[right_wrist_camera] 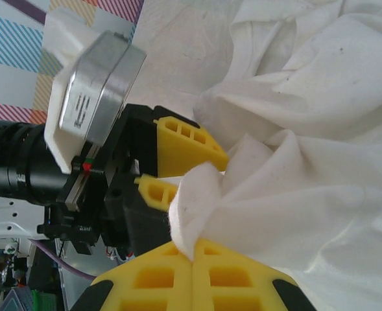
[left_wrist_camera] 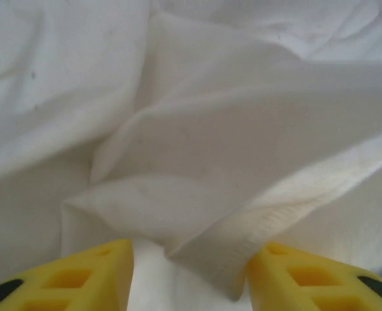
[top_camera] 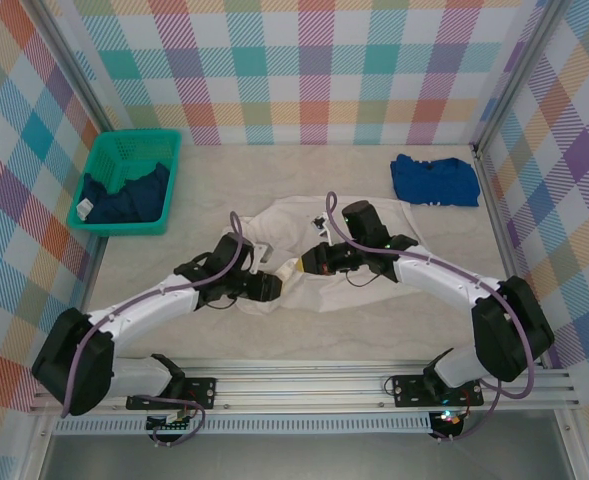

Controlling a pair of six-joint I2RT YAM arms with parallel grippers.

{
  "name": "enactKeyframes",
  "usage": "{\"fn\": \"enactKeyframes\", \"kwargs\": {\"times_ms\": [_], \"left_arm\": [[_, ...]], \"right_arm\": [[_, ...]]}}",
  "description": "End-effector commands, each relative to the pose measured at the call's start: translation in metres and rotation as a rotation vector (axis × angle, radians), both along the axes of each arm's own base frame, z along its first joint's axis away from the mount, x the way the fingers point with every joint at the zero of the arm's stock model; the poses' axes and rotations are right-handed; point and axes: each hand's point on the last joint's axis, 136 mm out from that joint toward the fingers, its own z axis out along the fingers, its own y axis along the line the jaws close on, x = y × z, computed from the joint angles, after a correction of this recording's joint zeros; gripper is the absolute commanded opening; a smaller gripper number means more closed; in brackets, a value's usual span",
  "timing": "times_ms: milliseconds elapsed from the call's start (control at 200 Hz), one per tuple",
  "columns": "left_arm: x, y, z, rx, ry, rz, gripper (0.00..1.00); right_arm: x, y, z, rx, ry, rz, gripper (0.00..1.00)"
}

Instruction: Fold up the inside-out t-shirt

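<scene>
The inside-out t-shirt (top_camera: 286, 222) lies crumpled mid-tabletop (top_camera: 374, 330). Our right end effector (right_wrist_camera: 192, 258) is clamped on a fold; our left end effector (left_wrist_camera: 191, 265) straddles its hem, fingers apart. Both arms reach inward.

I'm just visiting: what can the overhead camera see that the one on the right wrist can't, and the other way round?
Overhead adds the surroundings: a green basket holding a dark navy garment at the back left, and a blue shirt at the back right. The right wrist adds close detail: the right gripper pinched shut on a fold of cloth, and the left gripper open just beyond it. Both share the white t-shirt, crumpled between the two arms.
</scene>
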Motion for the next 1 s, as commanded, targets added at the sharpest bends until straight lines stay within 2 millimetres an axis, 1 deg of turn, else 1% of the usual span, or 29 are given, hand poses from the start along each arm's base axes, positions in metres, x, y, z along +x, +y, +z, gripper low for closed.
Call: {"fn": "enactKeyframes", "kwargs": {"times_ms": [0, 55, 125, 160, 200, 220, 310, 415, 515, 575, 630, 805, 865, 925, 945, 995], "left_arm": [[0.024, -0.016, 0.018, -0.025, -0.094, -0.022, 0.33], [0.027, -0.019, 0.018, -0.024, -0.089, -0.034, 0.23], [0.028, -0.022, 0.026, -0.045, -0.082, -0.036, 0.09], [0.027, -0.022, 0.032, -0.059, -0.071, -0.026, 0.05], [0.028, -0.021, 0.045, -0.088, -0.061, -0.008, 0.01], [0.023, -0.018, 0.047, -0.087, -0.025, 0.000, 0.00], [0.011, -0.021, 0.078, -0.197, 0.070, -0.001, 0.00], [-0.005, -0.023, 0.108, -0.338, 0.166, -0.012, 0.00], [-0.018, -0.020, 0.126, -0.400, 0.215, -0.039, 0.00], [-0.025, -0.018, 0.129, -0.416, 0.238, -0.057, 0.00], [-0.031, -0.016, 0.126, -0.416, 0.262, -0.070, 0.00], [-0.045, -0.005, 0.105, -0.379, 0.326, -0.058, 0.00], [-0.047, 0.000, 0.091, -0.340, 0.344, -0.032, 0.00], [-0.047, 0.014, 0.072, -0.239, 0.353, 0.017, 0.00], [-0.045, 0.021, 0.065, -0.188, 0.344, 0.049, 0.00], [-0.037, 0.039, 0.052, -0.076, 0.313, 0.125, 0.00]], "right_arm": [[-0.003, -0.008, 0.006, -0.010, -0.050, 0.004, 0.00], [-0.004, -0.012, 0.004, -0.027, -0.066, 0.003, 0.00], [-0.003, -0.021, -0.003, -0.094, -0.100, -0.013, 0.00], [0.000, -0.028, -0.007, -0.148, -0.127, -0.028, 0.00], [0.004, -0.039, -0.014, -0.225, -0.164, -0.053, 0.00], [0.006, -0.044, -0.017, -0.266, -0.182, -0.066, 0.00], [0.018, -0.065, -0.029, -0.433, -0.275, -0.115, 0.00], [0.027, -0.073, -0.031, -0.548, -0.378, -0.133, 0.02], [0.033, -0.073, -0.026, -0.593, -0.442, -0.139, 0.02], [0.036, -0.073, -0.023, -0.594, -0.457, -0.144, 0.02], [0.037, -0.072, -0.021, -0.594, -0.467, -0.141, 0.02], [0.039, -0.078, -0.019, -0.652, -0.469, -0.128, 0.01], [0.038, -0.079, -0.019, -0.663, -0.467, -0.114, 0.00], [0.033, -0.070, -0.019, -0.622, -0.457, -0.076, 0.00], [0.030, -0.066, -0.018, -0.597, -0.454, -0.059, 0.00], [0.019, -0.050, -0.017, -0.505, -0.432, 0.010, 0.00]]}}
